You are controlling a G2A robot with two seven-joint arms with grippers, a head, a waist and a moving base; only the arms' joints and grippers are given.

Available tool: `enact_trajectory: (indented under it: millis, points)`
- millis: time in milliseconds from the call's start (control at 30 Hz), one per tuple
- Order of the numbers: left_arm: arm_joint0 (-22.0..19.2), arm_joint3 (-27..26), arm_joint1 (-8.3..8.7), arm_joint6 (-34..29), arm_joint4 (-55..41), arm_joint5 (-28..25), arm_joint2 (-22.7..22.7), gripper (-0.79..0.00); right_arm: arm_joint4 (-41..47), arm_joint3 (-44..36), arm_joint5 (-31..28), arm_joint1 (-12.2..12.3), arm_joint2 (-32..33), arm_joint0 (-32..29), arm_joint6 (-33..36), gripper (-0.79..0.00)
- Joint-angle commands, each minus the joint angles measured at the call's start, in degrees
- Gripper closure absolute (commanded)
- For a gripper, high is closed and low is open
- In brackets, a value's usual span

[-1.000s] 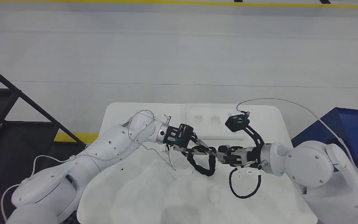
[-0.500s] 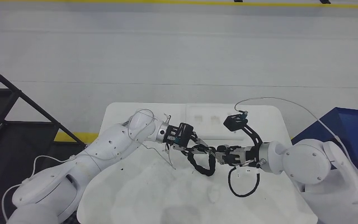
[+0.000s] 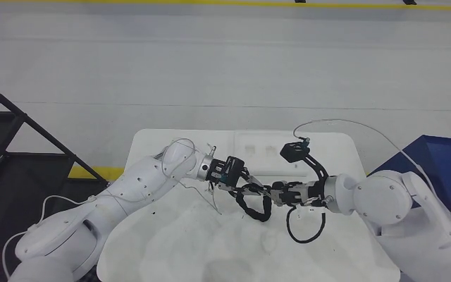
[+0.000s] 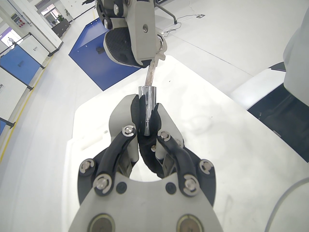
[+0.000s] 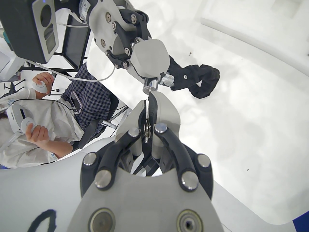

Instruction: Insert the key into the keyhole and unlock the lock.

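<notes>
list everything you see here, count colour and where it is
chrome cylinder lock with black sleeved cable loop: 1, silver and black, gripped in mid-air between the two arms
flat metal key: 1, silver, tip at the lock's end
rounded table: 1, white, under both arms
moulded tray with recesses: 1, white, along the table's far edge
large box: 1, blue, on the floor at the right arm's side
left gripper: 1, grey and black, shut on the lock
right gripper: 1, grey and black, shut on the key

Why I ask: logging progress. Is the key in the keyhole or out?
Barely in, if at all: the key touches the lock cylinder at its end face, most of its blade bare, held by the right gripper.
</notes>
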Motion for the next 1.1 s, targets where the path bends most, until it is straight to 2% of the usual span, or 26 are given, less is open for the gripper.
enact_trajectory:
  millis: [0, 233, 433, 533, 833, 1067]
  points:
    - [-0.02, -0.01, 0.04, 0.0, -0.2, 0.01, 0.12, 0.0, 0.25, 0.48, -0.07, -0.06, -0.27, 0.41, -0.09, 0.0]
    - [-0.34, 0.05, 0.14, -0.11, -0.7, -0.11, 0.69, 0.0, 0.79, 2.24, -0.43, -0.32, -1.45, 2.27, -0.33, 0.0]
    - [0.07, 4.15, -0.03, 0.11, -3.52, 0.11, -0.37, 0.0, 3.24, 6.55, -2.36, -0.7, -1.38, 3.34, -3.58, 0.0]
    - [0.42, 5.39, 0.11, -0.81, -4.83, -0.8, -0.77, 0.0, 3.99, 7.88, -5.11, -0.68, -0.67, 2.98, -5.31, 0.0]
    - [2.1, 4.97, 1.63, -4.31, -8.31, -4.31, -1.08, 0.0, 1.76, 7.8, -13.32, 0.33, 3.29, -0.96, -6.63, 0.0]
    - [4.14, 4.45, 3.14, -5.07, -11.93, -5.07, -1.01, 0.0, -0.4, 8.9, -16.26, 1.67, 7.49, -5.84, -1.98, 0.0]
